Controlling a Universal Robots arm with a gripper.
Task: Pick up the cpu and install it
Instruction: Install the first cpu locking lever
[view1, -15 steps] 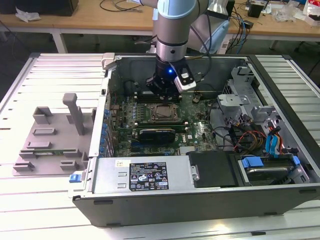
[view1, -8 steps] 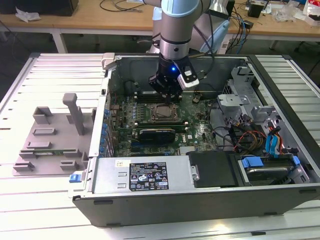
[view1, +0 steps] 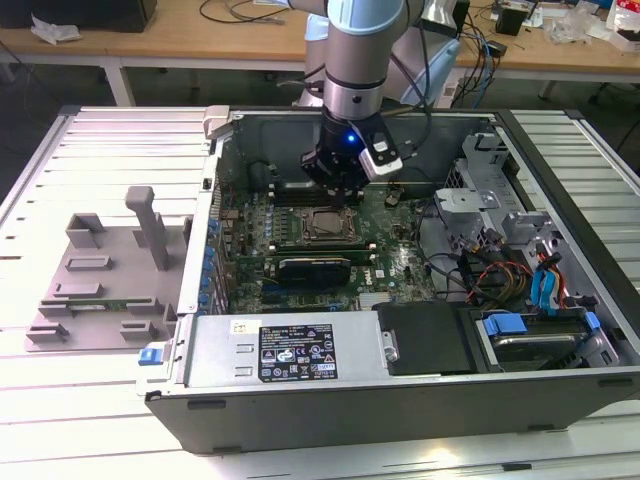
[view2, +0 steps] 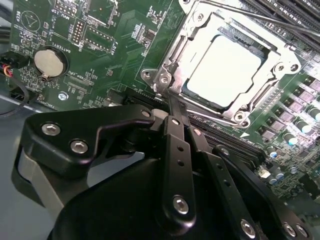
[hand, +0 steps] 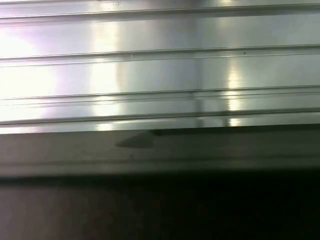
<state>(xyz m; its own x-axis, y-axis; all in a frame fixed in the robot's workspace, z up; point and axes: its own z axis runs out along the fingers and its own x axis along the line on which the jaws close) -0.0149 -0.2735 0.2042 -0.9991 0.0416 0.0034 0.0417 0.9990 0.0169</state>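
CPU sitting in socket, claw hovering at bracket
cpu (view2: 227, 70) lying seated in motherboard socket (view2: 172, 52); claw (view2: 172, 100) fingers pressed together, holding nothing

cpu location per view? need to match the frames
Exterior view: the cpu sits in the motherboard socket, directly below the gripper.
Second wrist view: the cpu lies inside the metal socket frame.
Shared landmark: that socket frame around the chip.

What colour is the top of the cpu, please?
Pale silver-grey, best seen in the second wrist view: the cpu.
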